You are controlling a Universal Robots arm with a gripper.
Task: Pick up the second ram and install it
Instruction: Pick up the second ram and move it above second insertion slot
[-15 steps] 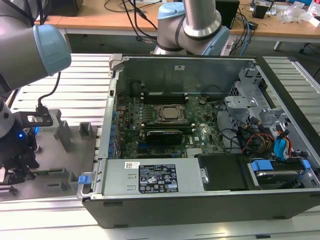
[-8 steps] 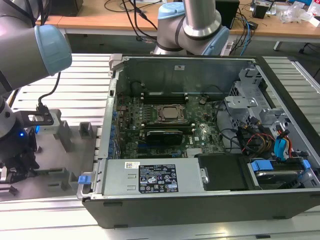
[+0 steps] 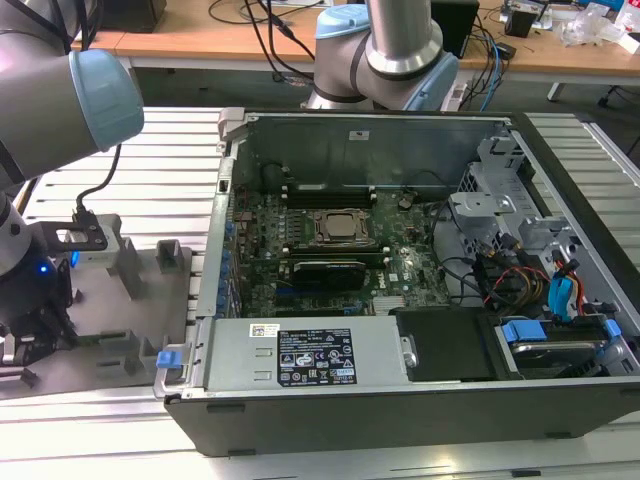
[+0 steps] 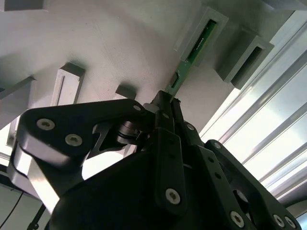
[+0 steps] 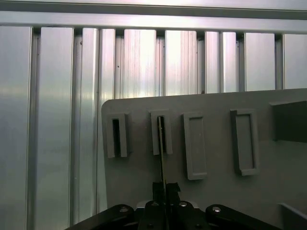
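The second ram [image 4: 194, 50] is a thin green stick, seen edge-on in the first wrist view [image 5: 161, 143]. Its far end sits in a narrow pocket of the grey holder plate [image 5: 216, 201], and its near end lies between my black fingers. In both wrist views my gripper [image 4: 167, 103] [image 5: 163, 188] is shut on that near end. In the exterior view the gripper [image 3: 35, 325] hangs low over the grey holder plate [image 3: 130, 320], at that view's left, well apart from the open computer case [image 3: 400, 400].
The holder plate carries several other raised pockets [image 5: 194, 143]. It lies on a ribbed aluminium table [image 5: 57, 120]. Inside the case are the motherboard [image 3: 400, 265], black memory slots [image 3: 325, 190], a drive cage and cables [image 3: 530, 270]. An arm's base [image 3: 385, 60] stands behind the case.
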